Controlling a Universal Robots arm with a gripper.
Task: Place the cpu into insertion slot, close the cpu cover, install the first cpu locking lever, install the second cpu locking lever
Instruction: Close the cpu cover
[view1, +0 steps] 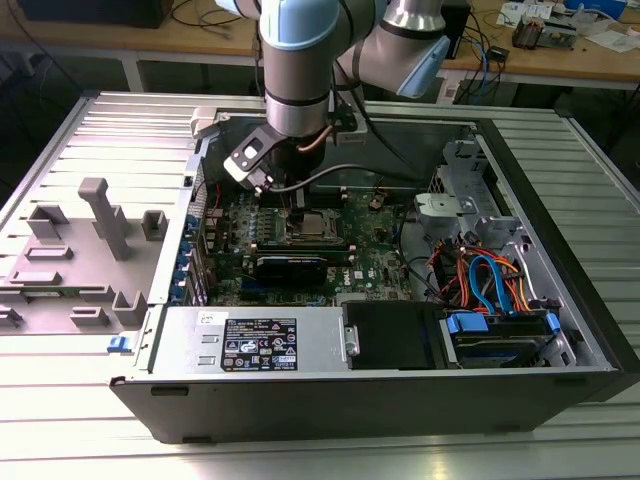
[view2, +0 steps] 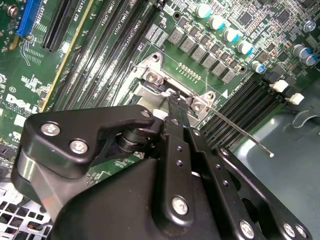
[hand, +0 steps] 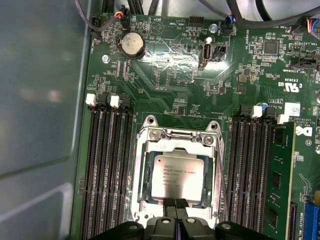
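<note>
Ahead of black gripper (hand: 175, 204), tips pinched together empty: silver-grey square cpu (hand: 175, 175) under thin silver cover frame (hand: 176, 141); probably press frame, not chip.

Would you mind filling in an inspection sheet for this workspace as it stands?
Surface: ribbed metal table, open computer case on it.
Job's things: cpu sits in insertion slot, cpu cover down around it; one locking lever juts out over memory slots.
Clutter: grey fixture blocks at the exterior view's left.
Grippers: hand shut, at the slot's edge.
Cables: orange and blue bundle inside case.
Surroundings: wooden benches behind.
</note>
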